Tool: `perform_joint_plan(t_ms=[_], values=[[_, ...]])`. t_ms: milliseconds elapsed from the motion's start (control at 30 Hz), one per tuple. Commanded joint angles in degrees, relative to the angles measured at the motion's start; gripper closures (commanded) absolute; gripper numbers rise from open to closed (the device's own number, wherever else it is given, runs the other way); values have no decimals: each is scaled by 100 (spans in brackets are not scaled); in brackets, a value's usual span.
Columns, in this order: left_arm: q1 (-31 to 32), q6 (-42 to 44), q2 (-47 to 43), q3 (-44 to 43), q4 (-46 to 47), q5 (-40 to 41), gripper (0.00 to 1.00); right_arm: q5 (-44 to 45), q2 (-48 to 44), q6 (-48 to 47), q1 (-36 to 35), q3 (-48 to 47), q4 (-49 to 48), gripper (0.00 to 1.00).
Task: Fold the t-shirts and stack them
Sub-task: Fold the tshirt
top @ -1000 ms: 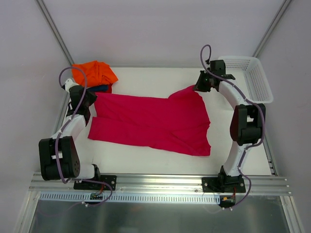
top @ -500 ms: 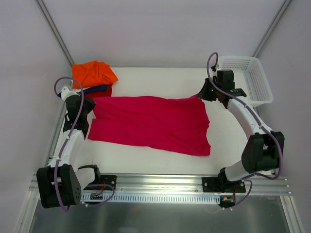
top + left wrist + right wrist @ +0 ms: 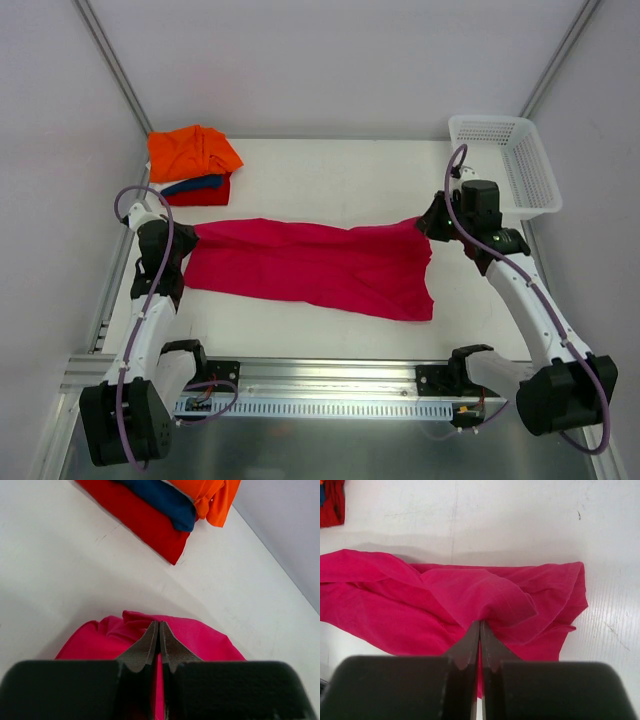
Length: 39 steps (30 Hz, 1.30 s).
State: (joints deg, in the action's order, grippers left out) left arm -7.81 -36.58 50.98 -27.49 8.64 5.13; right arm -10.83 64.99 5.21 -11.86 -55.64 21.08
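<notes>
A: Folding the large plain magenta-pink cloth t-shirt [image 3: 310, 268] looks like the step in hand. It lies spread across the middle of the white worktop [image 3: 330, 165], its far edge pinched at both ends.

B: Pinched by which hand?

A: Both. The left hand [image 3: 192, 236] is clamped on the far left corner and the right hand [image 3: 428, 222] on the far right corner. Each wrist view shows the fingers closed tight on cloth.

B: And next?

A: My guess is that both lay the far edge down and let go, together and level, so the shirt lies flat. Uneven travel would skew the cloth.

B: Where should it end up?

A: Probably on the pile at the far left: a crumpled orange t-shirt [image 3: 192, 150] on a folded dark blue t-shirt [image 3: 198, 183] on a folded red t-shirt [image 3: 205, 194]. The pile is near the pink one, not touching it.

B: What does each view add?

A: Only the overhead shows the whole shirt and the white plastic mesh basket [image 3: 505, 165] at far right. The left wrist view shows the pile's layers edge-on. The right wrist view shows cloth bunched into a hump at the fingertips.
</notes>
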Motion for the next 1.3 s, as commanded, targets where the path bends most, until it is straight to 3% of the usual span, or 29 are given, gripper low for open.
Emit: perform_joint_plan(t_ms=[0, 400, 700, 1267], values=[[34, 2, -308, 155, -205, 182, 100, 213, -557, 120, -71, 210, 220, 100], [17, -253, -1090, 753, -750, 270, 100, 424, -1682, 375, -80, 958, 880, 100], [-62, -438, -1758, 1087, -1242, 235, 100, 275, -2025, 656, -80, 1546, 1029, 100], [-615, -623, -1697, 1465, -1251, 182, 100, 977, -2781, 1166, -71, 2320, 1522, 100]])
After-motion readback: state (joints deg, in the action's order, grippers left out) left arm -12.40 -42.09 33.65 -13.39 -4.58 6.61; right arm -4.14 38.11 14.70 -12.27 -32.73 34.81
